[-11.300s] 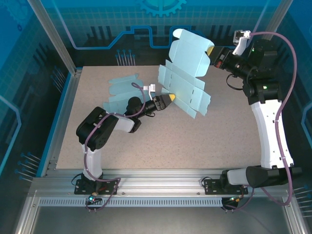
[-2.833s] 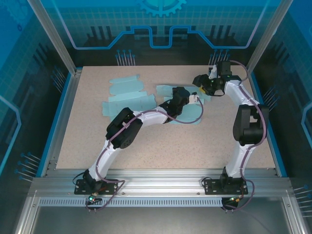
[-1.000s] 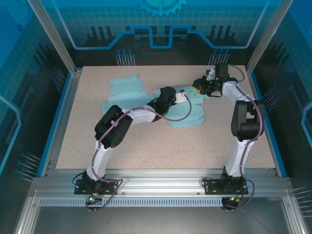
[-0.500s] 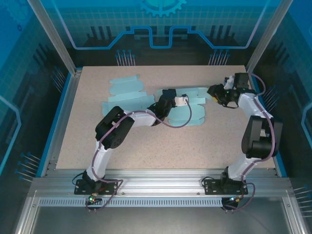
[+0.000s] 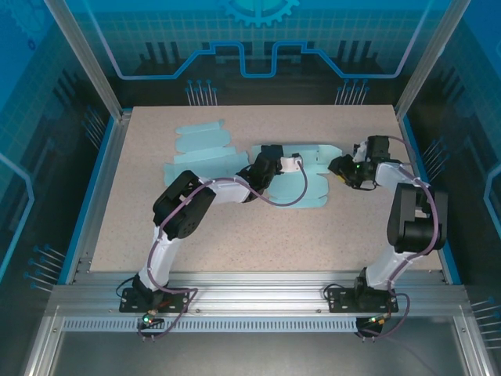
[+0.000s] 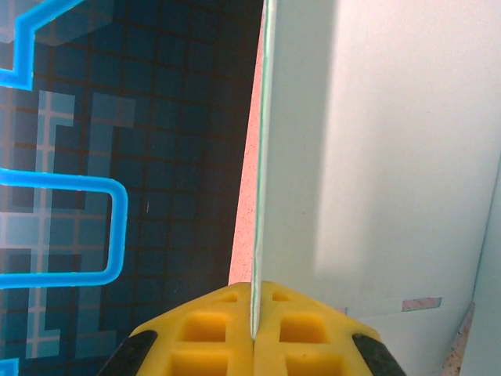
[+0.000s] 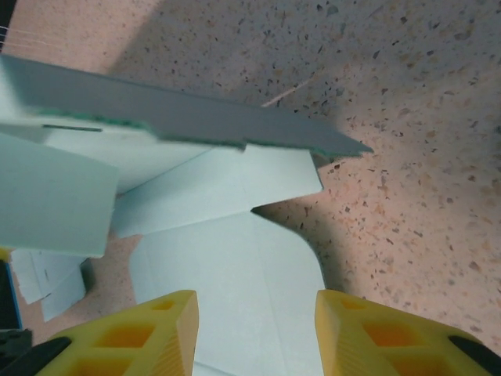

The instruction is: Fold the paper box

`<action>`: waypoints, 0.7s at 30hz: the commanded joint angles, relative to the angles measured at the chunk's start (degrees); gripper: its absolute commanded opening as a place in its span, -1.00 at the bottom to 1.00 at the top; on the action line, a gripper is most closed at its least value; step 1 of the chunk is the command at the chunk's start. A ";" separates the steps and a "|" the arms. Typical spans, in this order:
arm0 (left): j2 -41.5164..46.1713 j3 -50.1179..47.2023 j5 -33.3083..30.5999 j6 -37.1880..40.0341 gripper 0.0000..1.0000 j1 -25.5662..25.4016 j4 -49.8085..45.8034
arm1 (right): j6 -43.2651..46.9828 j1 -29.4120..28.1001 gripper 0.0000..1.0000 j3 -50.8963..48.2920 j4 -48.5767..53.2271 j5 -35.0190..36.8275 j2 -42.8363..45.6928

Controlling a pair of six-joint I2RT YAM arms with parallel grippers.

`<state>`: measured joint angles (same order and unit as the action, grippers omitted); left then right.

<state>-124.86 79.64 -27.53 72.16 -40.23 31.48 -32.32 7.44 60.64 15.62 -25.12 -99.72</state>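
My left gripper point(image 6: 253, 321) is pressed tight on a thin edge of the box point(image 5: 313, 192), at the box's left side (I see the paper edge-on between my yellow fingers point(image 6: 200, 345)). My right gripper point(image 7: 254, 305) is partly open at the box's right side, over a rounded part of it, pinching nothing. The table point(image 5: 235, 235) is under the box, and most of the box lies flat on it. A spare sheet point(image 5: 200, 149) lies just left of the box.

No legible text, label, brand, number or sign is presented on the pale blue flat cardboard box blank point(image 5: 317, 189) or the speckled beige surface point(image 5: 235, 235).
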 commanded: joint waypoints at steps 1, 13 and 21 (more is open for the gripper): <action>1.72 0.00 0.99 -0.62 -1.00 0.21 -2.30 | -0.12 -1.53 -0.11 3.16 -1.86 2.33 -3.45; 1.46 -0.40 0.59 -0.62 -1.00 0.15 -0.89 | 0.32 -2.97 -0.06 13.00 1.58 5.23 -12.22; 0.68 0.09 -0.16 -0.03 -1.00 0.11 -0.90 | -0.60 -3.87 -0.06 14.59 4.10 6.99 -15.02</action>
<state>-124.86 79.66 -27.57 72.18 -40.23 31.24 -32.36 4.49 73.78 16.99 -19.49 -113.27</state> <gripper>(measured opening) 0.057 0.468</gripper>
